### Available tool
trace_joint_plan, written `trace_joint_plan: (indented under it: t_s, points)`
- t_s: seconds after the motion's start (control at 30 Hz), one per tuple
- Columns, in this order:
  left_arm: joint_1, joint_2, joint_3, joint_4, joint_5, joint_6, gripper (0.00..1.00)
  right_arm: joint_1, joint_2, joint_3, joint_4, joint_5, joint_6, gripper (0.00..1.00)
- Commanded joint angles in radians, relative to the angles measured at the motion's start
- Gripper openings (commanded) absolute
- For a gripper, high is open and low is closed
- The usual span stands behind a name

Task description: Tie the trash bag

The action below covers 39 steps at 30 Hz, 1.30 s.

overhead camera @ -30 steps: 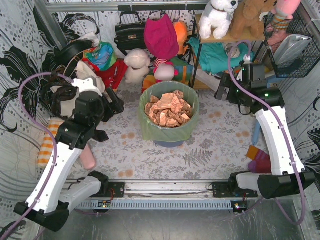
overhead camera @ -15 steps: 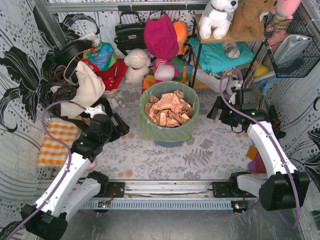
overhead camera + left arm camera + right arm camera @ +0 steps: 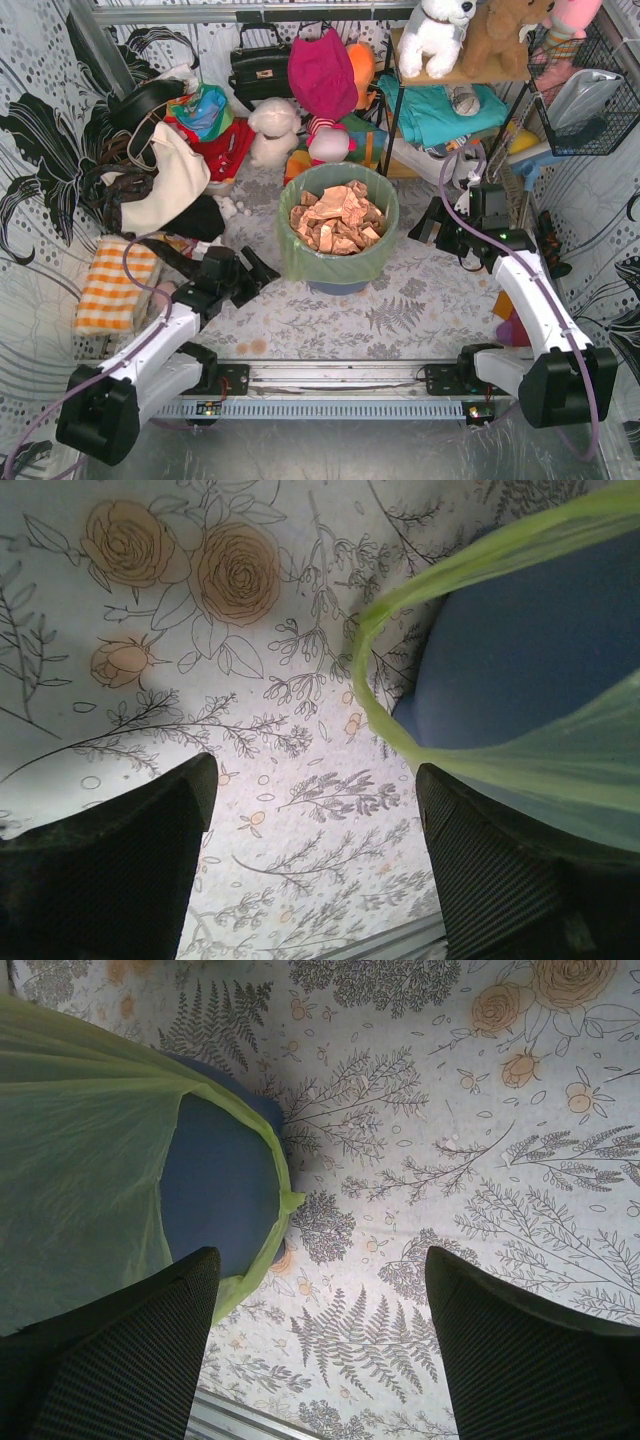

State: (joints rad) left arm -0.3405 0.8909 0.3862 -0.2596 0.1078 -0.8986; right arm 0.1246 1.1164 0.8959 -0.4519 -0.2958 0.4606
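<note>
Just right of left gripper point(image 3: 263, 270), trash bag point(image 3: 338, 264), untied

Bright, even overhead light throughout; wrist views sharp, soft shadows beneath

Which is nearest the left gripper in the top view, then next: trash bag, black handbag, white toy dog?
From the left gripper:
1. Trash bag, just to its right.
2. Black handbag, at the back.
3. White toy dog, back-right shelf.

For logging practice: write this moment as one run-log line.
left gripper: jaws open, left of trash bag | right gripper: jaws open, right of it | bag: untied, lining bin
</note>
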Motion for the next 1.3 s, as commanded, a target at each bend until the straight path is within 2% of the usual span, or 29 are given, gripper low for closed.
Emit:
trace_joint_plan:
  t_s: [0.0,0.2,0.33,0.53,0.7,0.97,1.17,1.27]
  points:
    - [0.009,0.076,-0.053,0.237,0.070,-0.181,0.88,-0.004,-0.032,-0.012,0.028,-0.016,0.016,0.83]
    - [0.009,0.241,-0.113,0.455,0.158,-0.380,0.87,-0.005,-0.039,-0.020,0.025,-0.015,0.021,0.82]
    - [0.008,0.286,-0.126,0.537,0.179,-0.466,0.86,-0.005,-0.042,-0.020,0.022,-0.010,0.020,0.82]
    - [0.008,0.232,-0.137,0.483,0.121,-0.521,0.86,-0.005,-0.047,-0.023,0.018,-0.001,0.020,0.82]
    - [0.006,0.210,-0.141,0.450,0.136,-0.550,0.85,-0.005,-0.043,-0.026,0.016,0.003,0.022,0.81]
    - [-0.015,0.295,-0.097,0.383,0.159,-0.627,0.85,-0.005,-0.045,-0.028,0.022,0.004,0.030,0.81]
    - [-0.073,0.410,-0.064,0.517,0.210,-0.684,0.81,-0.005,-0.063,-0.028,0.018,0.009,0.027,0.81]
    - [-0.105,0.463,-0.042,0.556,0.219,-0.698,0.76,-0.004,-0.061,-0.029,0.008,0.016,0.025,0.81]
